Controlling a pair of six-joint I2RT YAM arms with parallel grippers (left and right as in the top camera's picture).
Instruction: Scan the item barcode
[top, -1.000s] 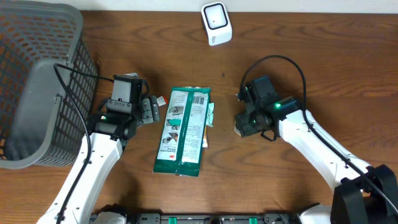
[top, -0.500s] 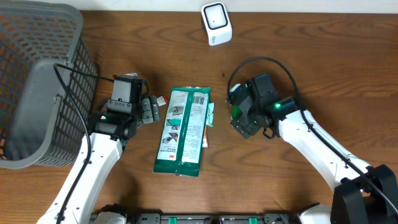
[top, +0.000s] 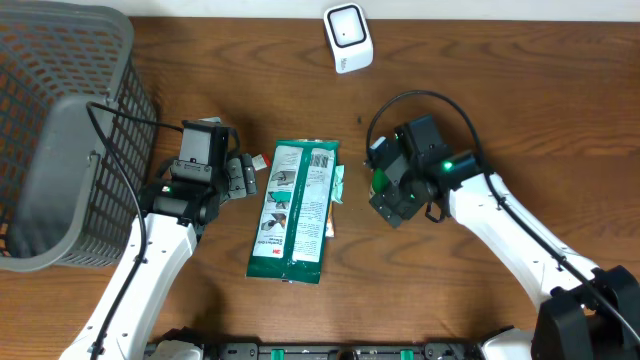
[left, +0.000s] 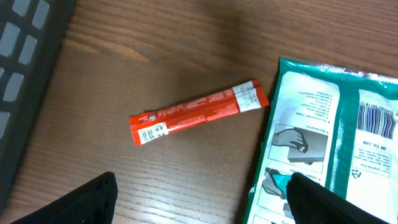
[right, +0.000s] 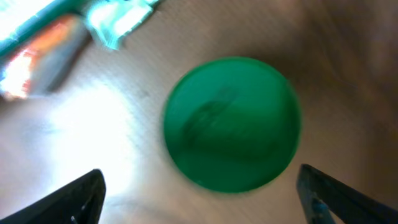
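The right pincer (right: 199, 190) is seen with its jaws spread wide and nothing gripped. The two dark fingers (right: 74, 196) stand at the lower corners of the blurred wrist view, and neither is in contact with anything. Just ahead of them a green round lid (right: 231, 124) lies flat on the desk (top: 500, 90). It is judged to be the top of the item to be scanned, though what sits beneath it is hidden and no barcode can be made out on it.

The left pincer (left: 202, 196) is likewise held wide open and empty. It hangs above a red sachet (left: 199, 112), to the left of a green-and-white pack (top: 295, 210), which lies lengthwise at the middle of the desk with a printed barcode near its far end.

The step in hand is taken to be the pick-up, since the item is not yet grasped. For the next move, the right jaws would have to be lowered around the green-topped item and closed. The item would then be carried to the white scanner (top: 347, 38) at the far edge, with its barcode turned toward the scanner's window. A grey mesh basket (top: 60, 120) stands at the far left, well apart from all this.
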